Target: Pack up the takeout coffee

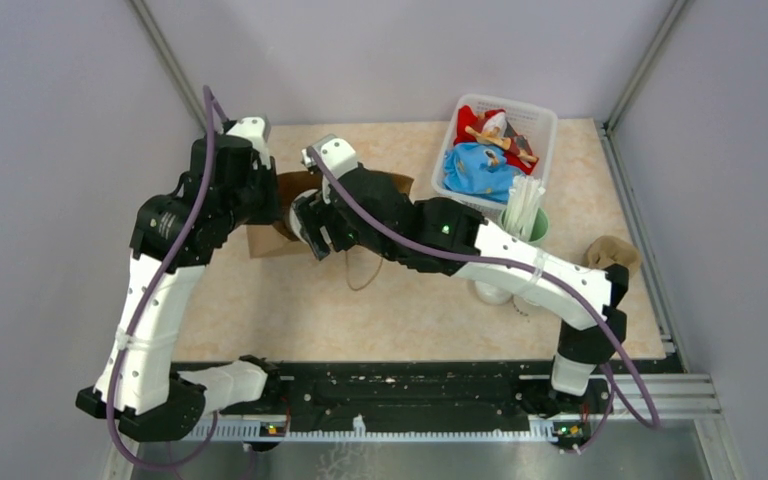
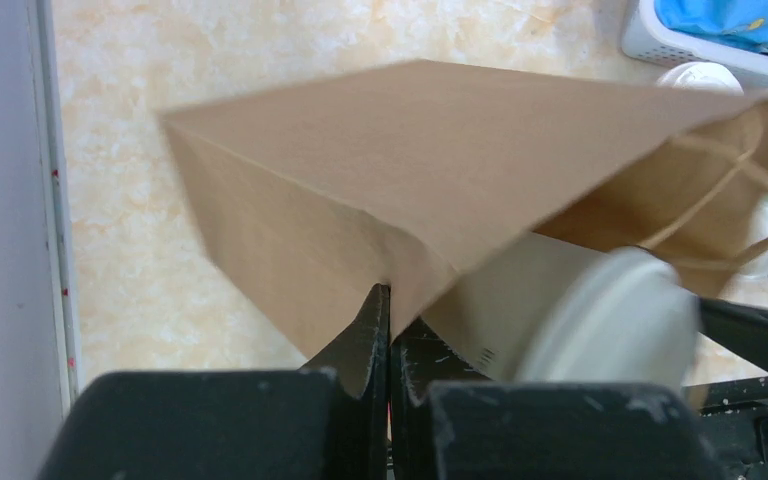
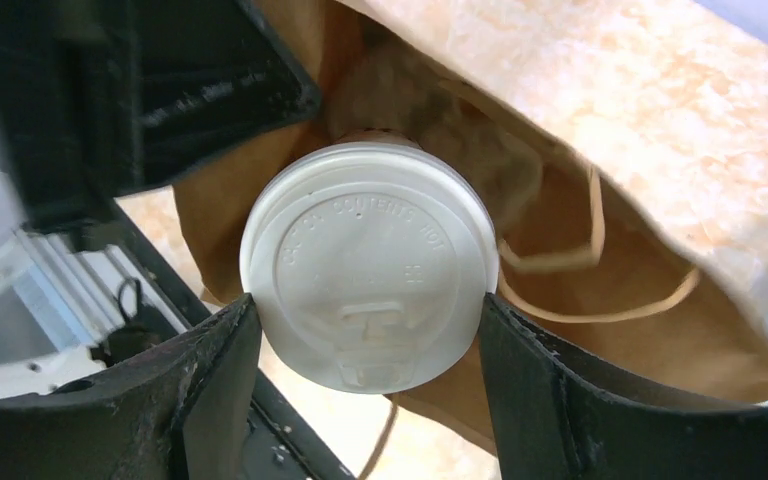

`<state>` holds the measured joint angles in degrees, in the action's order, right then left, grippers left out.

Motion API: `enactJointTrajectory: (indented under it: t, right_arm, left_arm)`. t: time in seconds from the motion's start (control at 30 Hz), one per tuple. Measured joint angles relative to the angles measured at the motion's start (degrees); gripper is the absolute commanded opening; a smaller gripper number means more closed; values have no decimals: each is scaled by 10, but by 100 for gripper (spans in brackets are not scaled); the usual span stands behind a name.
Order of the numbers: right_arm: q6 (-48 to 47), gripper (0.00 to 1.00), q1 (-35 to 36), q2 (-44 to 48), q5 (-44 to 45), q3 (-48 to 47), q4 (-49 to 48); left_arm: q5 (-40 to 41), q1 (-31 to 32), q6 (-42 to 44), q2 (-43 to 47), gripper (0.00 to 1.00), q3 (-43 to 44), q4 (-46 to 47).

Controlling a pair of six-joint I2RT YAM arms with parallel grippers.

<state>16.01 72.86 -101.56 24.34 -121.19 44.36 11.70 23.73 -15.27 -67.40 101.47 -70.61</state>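
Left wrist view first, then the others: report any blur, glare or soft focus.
Left wrist: the takeout coffee is smeared and the paper bag has soft edges; the left pincer pinching it looks crisper. Right wrist: the lid is sharp enough to show raised lettering, without glare; the right pincer gripping it is dark. Top external: even light, sharp, faint shadows.
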Motion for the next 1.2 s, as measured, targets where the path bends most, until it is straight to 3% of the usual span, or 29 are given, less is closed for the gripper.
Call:
enactJointTrajectory:
  t: [0.4, 0.9, 1.2]
  right_arm:
    - [-163, 50, -27, 67, -126, 235, -165]
    - [-257, 48, -30, 119, -44, 364, -272]
    - [-228, 48, -30, 190, -54, 410, -266]
  left_arm:
    - [-54, -1, 82, 82, 0, -90, 97]
    - [-65, -1, 112, 71, 0, -92, 97]
    - [-50, 0, 87, 66, 0, -100, 88]
